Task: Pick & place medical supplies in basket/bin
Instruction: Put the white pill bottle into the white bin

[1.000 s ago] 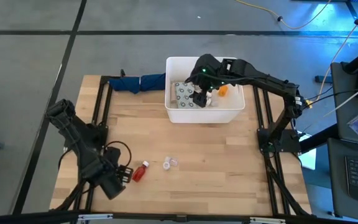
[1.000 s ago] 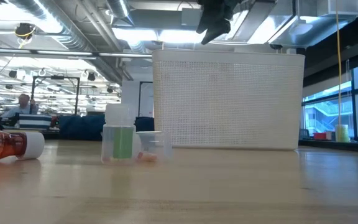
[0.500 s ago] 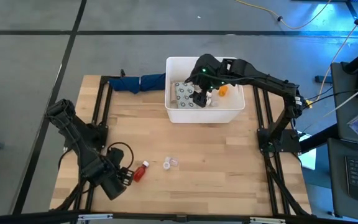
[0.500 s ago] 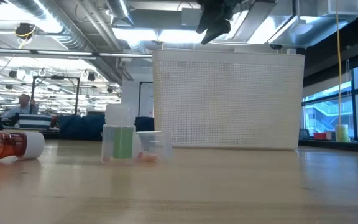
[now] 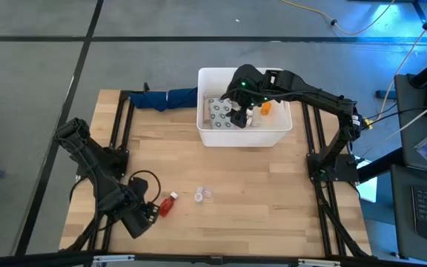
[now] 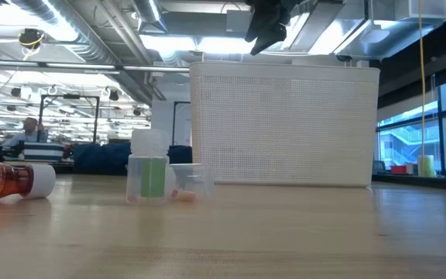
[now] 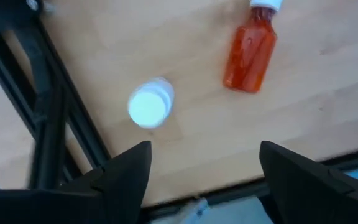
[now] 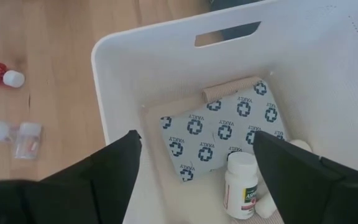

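Lying flat on bare wood, translucent red bottle (image 7: pixel 249 53), white-capped.

The white tub (image 5: pixel 244 136) stands upright near the far edge of the bench, holding a flat grey packet (image 8: pixel 222 134) printed with crosses, a white pill bottle (image 8: pixel 240 185) and an orange-capped item (image 5: pixel 265 108). A red bottle (image 5: pixel 167 205) with a white cap lies on its side near the front, small clear cups (image 5: pixel 202 195) just beside it
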You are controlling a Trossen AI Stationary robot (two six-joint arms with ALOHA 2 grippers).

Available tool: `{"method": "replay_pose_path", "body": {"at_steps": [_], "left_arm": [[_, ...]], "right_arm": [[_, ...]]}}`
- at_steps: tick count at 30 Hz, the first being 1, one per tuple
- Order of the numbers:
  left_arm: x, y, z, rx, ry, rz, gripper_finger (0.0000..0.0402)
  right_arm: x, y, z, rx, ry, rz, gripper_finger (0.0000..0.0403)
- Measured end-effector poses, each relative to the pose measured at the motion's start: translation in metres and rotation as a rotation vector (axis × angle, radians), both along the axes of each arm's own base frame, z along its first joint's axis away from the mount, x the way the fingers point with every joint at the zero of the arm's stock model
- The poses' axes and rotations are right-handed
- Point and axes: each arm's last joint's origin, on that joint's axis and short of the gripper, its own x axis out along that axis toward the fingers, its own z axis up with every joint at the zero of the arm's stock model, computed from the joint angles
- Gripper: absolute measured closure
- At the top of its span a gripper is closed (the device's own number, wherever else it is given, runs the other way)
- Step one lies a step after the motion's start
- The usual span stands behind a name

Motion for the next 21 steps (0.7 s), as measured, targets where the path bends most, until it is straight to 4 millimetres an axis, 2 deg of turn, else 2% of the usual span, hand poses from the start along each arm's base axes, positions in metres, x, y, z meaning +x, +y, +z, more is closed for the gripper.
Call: {"method": "replay_pose_path", "body": {"at_steps": [5,12,21], "left_arm": [[-0.001,0.000,0.000,-0.011,0.010,0.104,0.0112],[-0.014,-0.001,0.000,0.058,0.062,0.197,0.0110],[-0.020,0.004,-0.032,0.029,0.062,0.200,0.0110]], "right_arm": [[0.000,0.000,0.000,-0.014,0.004,0.018,0.0093],[0.002,-0.001,0.001,-0.021,-0.016,0.018,0.0093],[0.003,-0.001,0.003,-0.028,-0.036,0.018,0.0093]]}}
